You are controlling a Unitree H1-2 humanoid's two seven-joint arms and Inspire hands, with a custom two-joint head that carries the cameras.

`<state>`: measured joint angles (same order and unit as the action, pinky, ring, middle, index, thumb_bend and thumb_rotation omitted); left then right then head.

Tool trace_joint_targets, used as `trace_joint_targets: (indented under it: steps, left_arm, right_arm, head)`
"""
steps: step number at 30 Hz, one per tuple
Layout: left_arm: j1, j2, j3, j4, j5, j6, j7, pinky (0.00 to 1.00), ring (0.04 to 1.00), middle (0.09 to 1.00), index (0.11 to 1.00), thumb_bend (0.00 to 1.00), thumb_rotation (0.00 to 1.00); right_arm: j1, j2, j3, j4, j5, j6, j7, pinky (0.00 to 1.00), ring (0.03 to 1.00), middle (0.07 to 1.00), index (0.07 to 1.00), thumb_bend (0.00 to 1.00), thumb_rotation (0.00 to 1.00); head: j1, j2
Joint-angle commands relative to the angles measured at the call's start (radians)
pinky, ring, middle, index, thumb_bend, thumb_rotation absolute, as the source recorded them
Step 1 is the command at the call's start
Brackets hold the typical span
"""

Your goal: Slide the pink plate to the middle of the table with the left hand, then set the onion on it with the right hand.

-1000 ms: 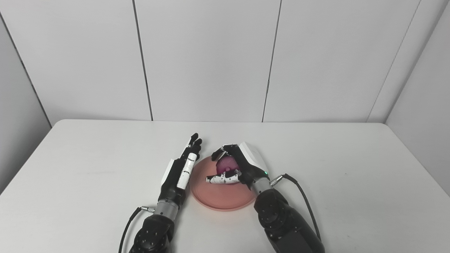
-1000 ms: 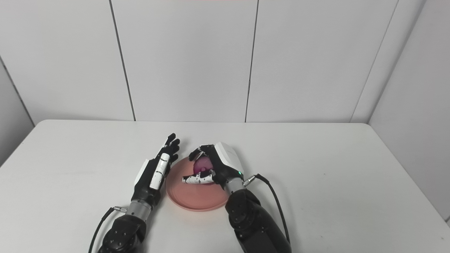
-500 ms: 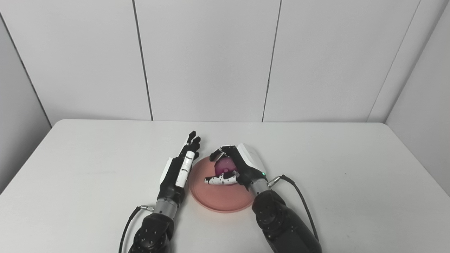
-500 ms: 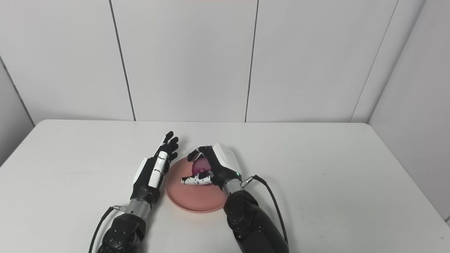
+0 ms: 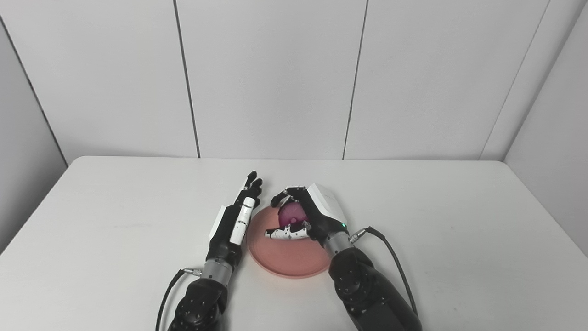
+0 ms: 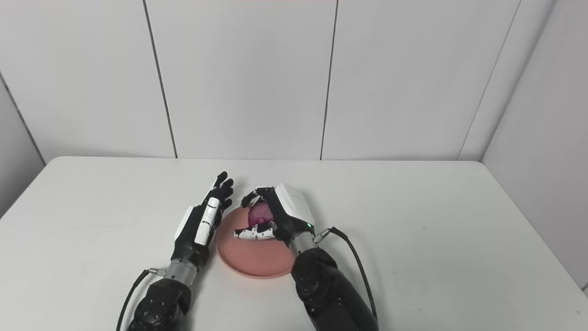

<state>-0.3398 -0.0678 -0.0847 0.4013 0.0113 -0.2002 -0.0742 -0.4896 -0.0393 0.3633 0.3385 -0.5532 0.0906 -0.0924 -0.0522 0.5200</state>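
Our right hand (image 5: 308,216) cups the onion (image 5: 292,213) over the pink plate (image 5: 285,255) for release; left hand (image 5: 235,219), fingers straight and empty, braces the plate's left rim mid-tabletop.

Table (image 5: 115,220): white, flat, bounded at the rear by pale wall panels (image 5: 271,78).
Pink plate (image 5: 285,257): round, flat on the table near its middle, between the two forearms.
Onion (image 5: 292,213): purple-pink, above the far part of the pink plate; contact with the plate cannot be determined.
Right hand (image 5: 308,217): over the far part of the pink plate, fingers curled around the onion, thumb across its near side.
Left hand (image 5: 236,216): on edge just beside the left rim of the pink plate, fingers extended straight, holding nothing.
Cables (image 5: 390,250): black, one at each wrist.
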Motion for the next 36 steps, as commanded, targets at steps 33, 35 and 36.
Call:
trace_joint_targets:
  steps: [33,35,36]
  left_arm:
    - [-0.021,0.006,-0.010,0.014,0.039,-0.036,0.025,0.96,0.977,0.975,0.966,0.53,1.00]
    - [-0.019,0.007,-0.012,0.011,0.048,-0.031,0.026,0.95,0.977,0.974,0.967,0.53,1.00]
    - [-0.019,0.008,-0.013,0.010,0.050,-0.025,0.025,0.95,0.978,0.976,0.969,0.53,1.00]
  right_arm:
    - [0.019,-0.035,0.003,-0.093,0.015,-0.102,0.014,0.62,0.688,0.730,0.724,0.58,0.36]
    - [0.021,-0.036,0.001,-0.102,0.013,-0.109,0.017,0.65,0.721,0.759,0.754,0.60,0.41]
    - [0.023,-0.038,-0.001,-0.112,0.016,-0.113,0.021,0.67,0.737,0.774,0.769,0.61,0.44]
  head:
    - [-0.001,0.006]
    - [-0.001,0.004]
    - [-0.001,0.004]
